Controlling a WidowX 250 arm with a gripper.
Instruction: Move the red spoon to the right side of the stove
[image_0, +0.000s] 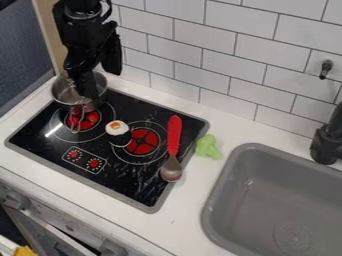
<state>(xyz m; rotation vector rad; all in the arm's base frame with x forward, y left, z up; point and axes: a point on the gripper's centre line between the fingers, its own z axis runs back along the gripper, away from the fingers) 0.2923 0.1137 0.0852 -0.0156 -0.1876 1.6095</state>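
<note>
The gripper (85, 82) hangs at the upper left, over the metal pot at the stove's back left corner. On the right part of the black stove (127, 178) lies the red spoon (174, 136), well to the right of the gripper and apart from it. Its red handle points toward the tiled wall, and its metal bowl rests near the stove's right edge.
The metal pot (98, 82) stands at the back left. A sushi piece (118, 132) sits between the burners. Right of the stove, a green toy (208, 146) lies on the white counter (194, 188), followed by a grey sink (257, 172) and black faucet (326, 142).
</note>
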